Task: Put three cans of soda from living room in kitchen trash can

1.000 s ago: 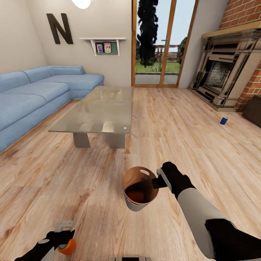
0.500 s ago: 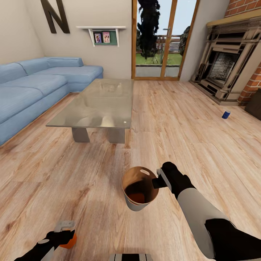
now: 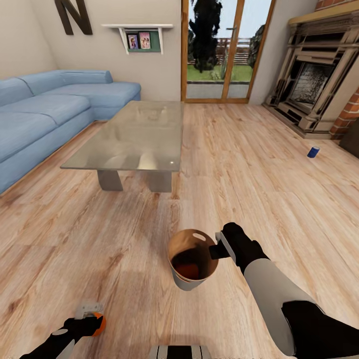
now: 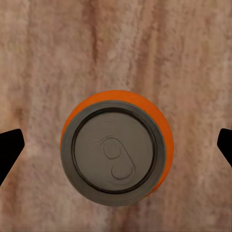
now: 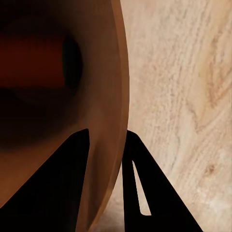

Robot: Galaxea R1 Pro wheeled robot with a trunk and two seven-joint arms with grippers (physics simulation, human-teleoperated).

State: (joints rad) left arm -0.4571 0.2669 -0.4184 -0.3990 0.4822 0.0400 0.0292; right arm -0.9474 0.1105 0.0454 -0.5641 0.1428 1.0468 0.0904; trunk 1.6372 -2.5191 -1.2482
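My right gripper (image 3: 218, 248) is shut on the rim of the tash can (image 3: 185, 282), a pale grey bucket with a brown inside, held just above the floor. The right wrist view shows its wall (image 5: 104, 121) pinched between the two fingers. One orange can of soda (image 3: 188, 270) lies in its bottom. A second orange can (image 4: 116, 150) stands upright on the wood floor, silver top up. My left gripper (image 4: 116, 145) hangs open over it, fingertips (image 4: 9, 145) well apart from its sides. The blue can (image 3: 313, 151) stands on the floor at the far right.
This is the living room. A glass-topped low table (image 3: 134, 137) stands ahead to the left, with the blue sofa (image 3: 45, 119) beyond it. The brick fireplace (image 3: 319, 85) fills the right wall, and glass doors (image 3: 219, 50) lie straight ahead. Open wood floor stretches towards the blue can.
The whole view has shifted, with the room's things now higher in the picture, so the camera moved. Both arms keep their place. Less of the orange can shows under the left gripper.
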